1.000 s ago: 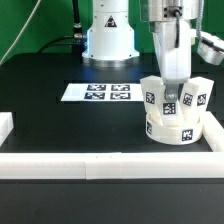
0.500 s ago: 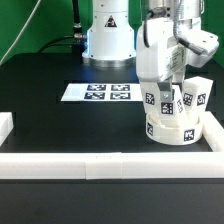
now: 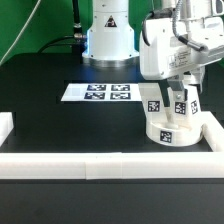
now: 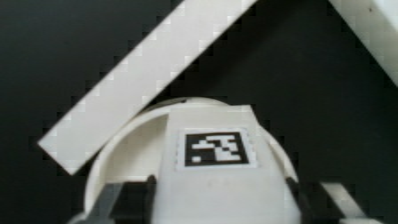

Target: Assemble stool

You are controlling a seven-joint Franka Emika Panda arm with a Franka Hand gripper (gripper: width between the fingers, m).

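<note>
The stool's round white seat (image 3: 171,129) lies in the corner of the white rails at the exterior view's right. White block legs stand upright on it. My gripper (image 3: 180,101) comes down from above and is shut on one leg (image 3: 181,104); another leg (image 3: 154,101) stands beside it on the exterior view's left. In the wrist view the held leg (image 4: 217,150) shows its square tag, clamped between my gripper (image 4: 222,203), with a dark finger (image 4: 121,200) on each flank. Behind it curves the seat's rim (image 4: 128,140).
The marker board (image 3: 97,92) lies flat mid-table. A long white rail (image 3: 100,165) runs along the front, and a short rail (image 3: 216,127) stands by the seat; the wrist view shows a rail (image 4: 160,70) crossing diagonally. A white block (image 3: 4,126) sits at the far left edge.
The wrist has turned about its vertical axis while staying shut on the leg, and the bulky gripper body now swings toward the exterior view's right. The seat stays in the corner.
</note>
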